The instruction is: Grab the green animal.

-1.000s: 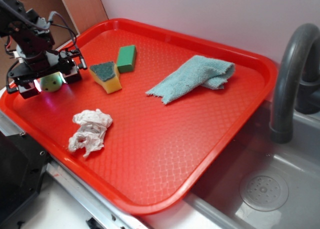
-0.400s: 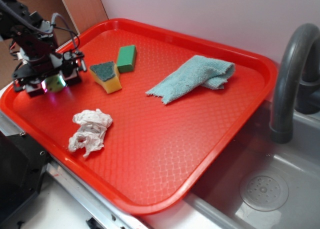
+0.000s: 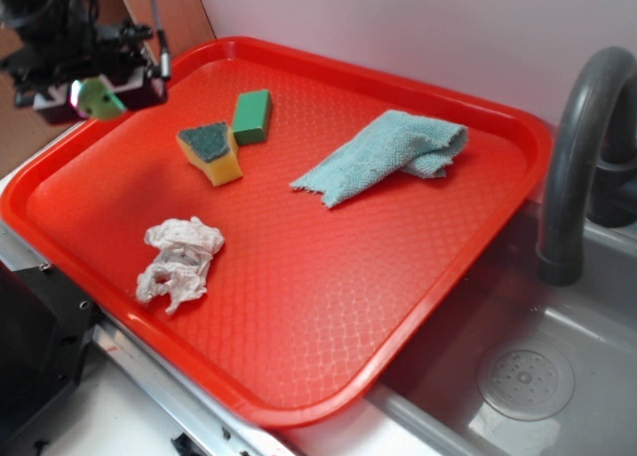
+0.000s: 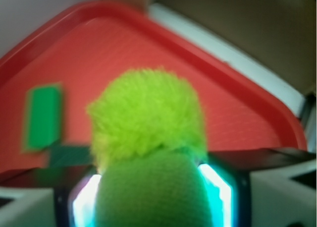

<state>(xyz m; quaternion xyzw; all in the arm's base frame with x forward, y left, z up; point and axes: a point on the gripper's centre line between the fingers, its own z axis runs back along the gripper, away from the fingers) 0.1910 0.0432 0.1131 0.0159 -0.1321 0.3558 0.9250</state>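
The green animal is a fuzzy yellow-green plush, held in the air above the far left corner of the red tray. My gripper is shut on it. In the wrist view the green animal fills the middle, its tufted head pointing away from me, pinched between the two lit fingers. Its eyes do not show in this view.
On the tray lie a yellow sponge with a dark green top, a green block, a teal cloth and a crumpled white tissue. A sink with a dark faucet is at the right.
My gripper has risen off the tray floor with the green animal in it and shifted toward the tray's far left corner. Nothing else on the tray moved.
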